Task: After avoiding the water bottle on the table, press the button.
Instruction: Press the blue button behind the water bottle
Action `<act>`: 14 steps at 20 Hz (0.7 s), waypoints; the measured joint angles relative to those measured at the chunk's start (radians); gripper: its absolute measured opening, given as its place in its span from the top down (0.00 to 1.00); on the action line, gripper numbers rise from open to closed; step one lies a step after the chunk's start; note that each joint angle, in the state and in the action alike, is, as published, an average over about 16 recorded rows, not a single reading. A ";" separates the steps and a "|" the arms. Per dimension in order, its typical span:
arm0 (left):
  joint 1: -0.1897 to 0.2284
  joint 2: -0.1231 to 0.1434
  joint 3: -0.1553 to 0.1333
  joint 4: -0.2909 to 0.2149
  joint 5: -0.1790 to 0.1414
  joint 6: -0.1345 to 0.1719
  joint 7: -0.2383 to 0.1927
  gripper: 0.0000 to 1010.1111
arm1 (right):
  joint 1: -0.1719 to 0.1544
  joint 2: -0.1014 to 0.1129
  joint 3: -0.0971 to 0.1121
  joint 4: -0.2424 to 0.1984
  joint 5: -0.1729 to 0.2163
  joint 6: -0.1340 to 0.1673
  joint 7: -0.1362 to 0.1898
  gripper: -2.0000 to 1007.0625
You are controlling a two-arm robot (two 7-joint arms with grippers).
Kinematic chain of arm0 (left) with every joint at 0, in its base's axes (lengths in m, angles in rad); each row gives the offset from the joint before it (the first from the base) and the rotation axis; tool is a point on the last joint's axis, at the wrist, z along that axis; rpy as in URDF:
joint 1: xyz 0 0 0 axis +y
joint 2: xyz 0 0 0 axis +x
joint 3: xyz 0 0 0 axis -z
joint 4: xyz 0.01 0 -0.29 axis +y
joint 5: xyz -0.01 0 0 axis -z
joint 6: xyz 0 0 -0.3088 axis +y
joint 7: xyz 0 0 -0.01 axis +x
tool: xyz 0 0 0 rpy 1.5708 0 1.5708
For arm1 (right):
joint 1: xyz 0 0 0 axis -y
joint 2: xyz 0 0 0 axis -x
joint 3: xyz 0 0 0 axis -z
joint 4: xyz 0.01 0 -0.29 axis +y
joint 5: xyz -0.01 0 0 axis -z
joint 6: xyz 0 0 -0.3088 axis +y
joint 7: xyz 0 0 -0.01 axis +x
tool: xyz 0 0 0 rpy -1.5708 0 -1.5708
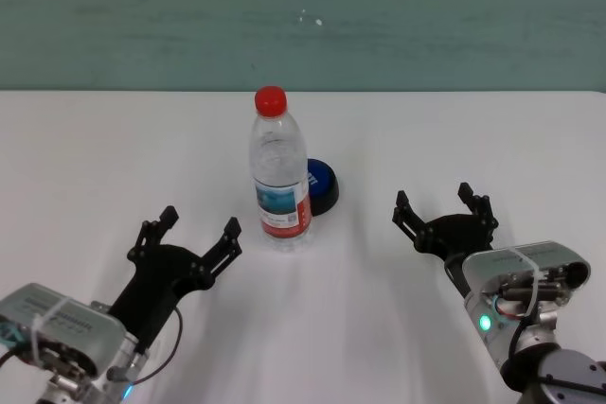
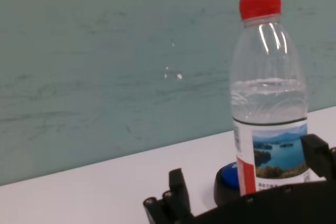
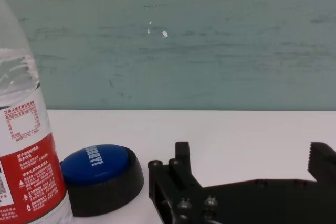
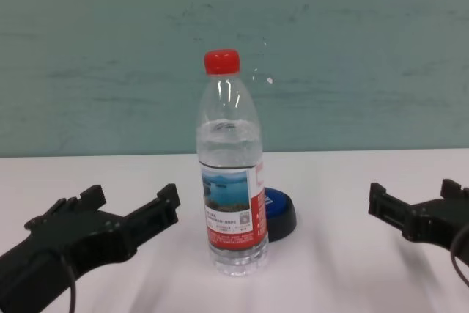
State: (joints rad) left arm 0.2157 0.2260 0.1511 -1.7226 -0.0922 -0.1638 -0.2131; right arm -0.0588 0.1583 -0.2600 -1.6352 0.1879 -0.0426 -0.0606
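bottle: water bottle [image 1: 280, 177] stands upright left of your right gripper [image 1: 445, 207]; tall and tippy, so steer clear.
button: button [image 1: 320, 184] sits behind it; low and stiff, press the dome from above.
grippers: right gripper and left gripper [image 1: 187, 237] both spread, empty.

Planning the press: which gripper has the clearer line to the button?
The right gripper: the button sits behind the water bottle, toward the right, while the bottle stands between it and the left gripper.

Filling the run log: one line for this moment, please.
water bottle upright, before button | button unpressed | left tool open, near-left | right tool open, right | nothing held

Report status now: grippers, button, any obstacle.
Left gripper and right gripper open, empty. Button unpressed. Water bottle stands directly in front of it.
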 joint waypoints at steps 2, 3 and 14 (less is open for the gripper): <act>-0.001 0.001 -0.001 0.000 0.000 0.000 0.000 0.00 | 0.000 0.000 0.000 0.000 0.000 0.000 0.000 0.00; -0.001 0.001 -0.003 0.000 0.000 0.000 0.000 0.00 | 0.000 0.000 0.000 0.000 0.000 0.000 0.000 0.00; -0.009 0.008 -0.037 0.006 -0.012 0.011 0.007 0.00 | 0.000 0.000 0.000 0.000 0.000 0.000 0.000 0.00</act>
State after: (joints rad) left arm 0.2068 0.2341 0.1140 -1.7166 -0.1043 -0.1529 -0.2062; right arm -0.0588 0.1583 -0.2600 -1.6352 0.1879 -0.0426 -0.0606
